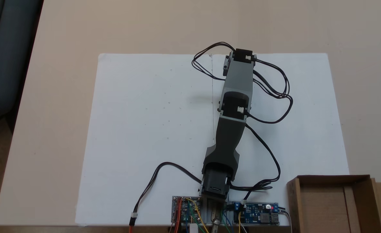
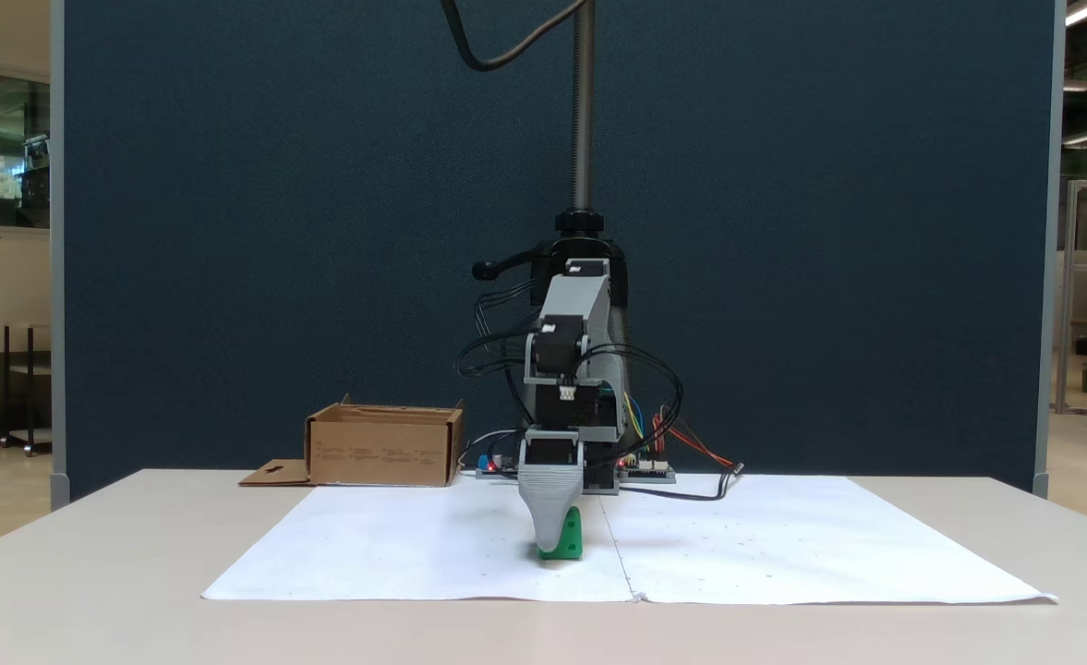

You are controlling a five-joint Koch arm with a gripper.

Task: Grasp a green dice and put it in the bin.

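White paper (image 2: pixel 414 554) was spread over a pale table (image 2: pixel 90 573), with a dark blue partition (image 2: pixel 275 231) standing behind it. Nearest the front fixed camera, the green dice (image 2: pixel 565 541) was seen on the paper near its centre seam, touching the sheet, with the gripper (image 2: pixel 550 536) lowered directly onto it. One grey finger covered most of the cube; whether the jaws were apart or pressed on it could not be told, since they lay one behind the other. The dice was judged light, rigid and smooth, likely to slip or pop out if pinched at its rounded edges, so two opposite flat faces were thought the best hold. Farther back, beside the arm's base, the bin (image 2: pixel 384 448) was set well apart from the dice, its flap lying flat. From above, the dice and fingertips were hidden beneath the arm, and the bin (image 1: pixel 365 194) was cut off by the frame edge.
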